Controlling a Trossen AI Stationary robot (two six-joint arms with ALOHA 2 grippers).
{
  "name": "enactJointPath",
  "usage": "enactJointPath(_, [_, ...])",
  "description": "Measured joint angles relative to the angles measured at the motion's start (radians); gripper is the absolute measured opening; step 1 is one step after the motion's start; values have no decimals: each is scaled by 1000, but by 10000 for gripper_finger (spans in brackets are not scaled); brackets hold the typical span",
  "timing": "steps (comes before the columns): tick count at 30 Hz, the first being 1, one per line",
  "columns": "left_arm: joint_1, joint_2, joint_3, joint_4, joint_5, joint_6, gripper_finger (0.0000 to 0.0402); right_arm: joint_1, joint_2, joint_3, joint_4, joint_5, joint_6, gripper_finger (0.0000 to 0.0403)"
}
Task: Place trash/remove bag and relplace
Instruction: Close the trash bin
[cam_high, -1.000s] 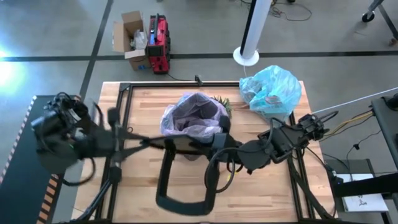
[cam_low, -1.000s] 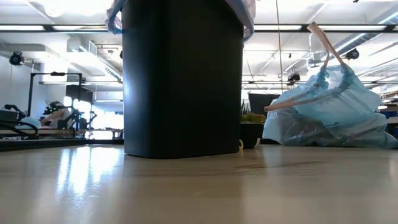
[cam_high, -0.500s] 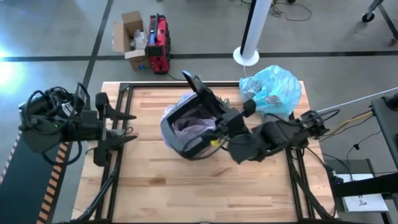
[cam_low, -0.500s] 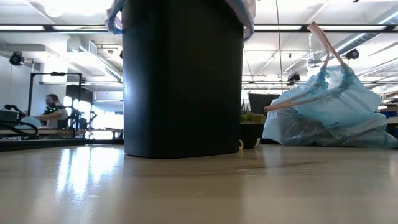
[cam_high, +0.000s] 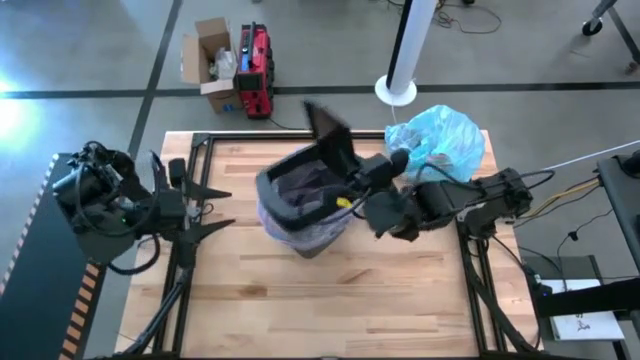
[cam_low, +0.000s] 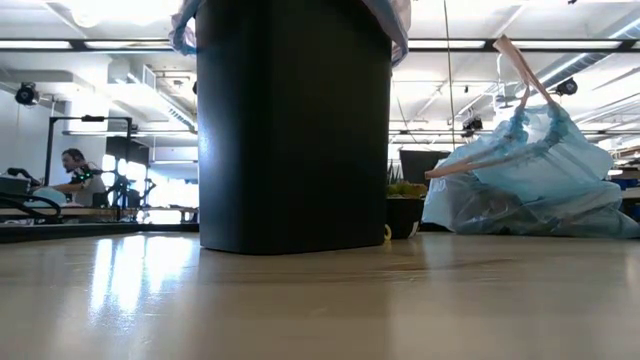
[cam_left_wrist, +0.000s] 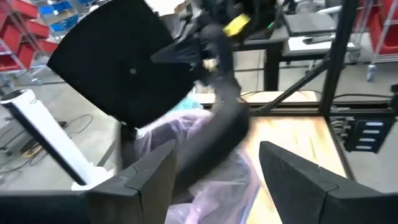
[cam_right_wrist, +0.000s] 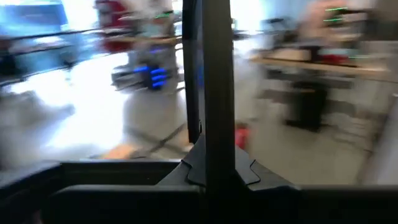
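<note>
While the blue bag (cam_high: 437, 146) sits tied and full at the worktop's (cam_high: 400, 300) far right corner, with pink drawstrings sticking up in the low view, we see the black bin (cam_high: 305, 200) standing near the middle of the far edge, lined with a lilac bag (cam_high: 320, 232) folded over its rim. We can read no brand, label or writing anywhere. A small plant (cam_low: 403, 215) stands between bin and blue bag in the low view.

The right gripper (cam_high: 352, 180) is at the bin's right rim, closed on the black swing lid (cam_high: 325, 135), whose frame is held above the bin and whose flap tilts up towards the far edge. Half a second ago the lid hung tilted above the bin; now its frame is still held above the rim. The left gripper (cam_high: 215, 207) waits at the worktop's left edge, its fingers spread wide and holding nothing; it has turned slightly since then.

Beyond the table, a person (cam_low: 75, 175) sits at a desk, and a red case (cam_high: 258, 70) and a cardboard box (cam_high: 210, 62) lie on the floor.
</note>
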Motion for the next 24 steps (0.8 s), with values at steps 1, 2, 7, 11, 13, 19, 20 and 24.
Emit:
enactJointPath(1, [6, -4, -7, 0, -2, -4, 213, -11, -8, -3, 57, -59, -71, 0])
enactJointPath(2, [13, -8, -10, 0, -3, -4, 212, -25, -18, -7, 126, -131, -151, 0])
enactJointPath(7, [37, -8, -13, 5, -3, -7, 217, -104, -72, -86, 518, -425, -520, 0])
enactJointPath(11, [37, -3, -17, 12, -4, -57, 224, -111, -122, -216, 699, -364, -707, 0])
enactJointPath(13, [37, 2, -27, 13, -4, -82, 227, -111, -147, -305, 826, -362, -748, 0])
enactJointPath(19, [53, 6, -98, 30, -4, -122, 227, -96, -159, -577, 1196, -354, -861, 0])
enactJointPath(20, [61, 7, -110, 30, -3, -139, 225, -90, -158, -611, 1266, -345, -891, 0])
enactJointPath(24, [115, 6, -152, 35, 33, -209, 218, -74, -185, -732, 1519, -307, -993, 0])
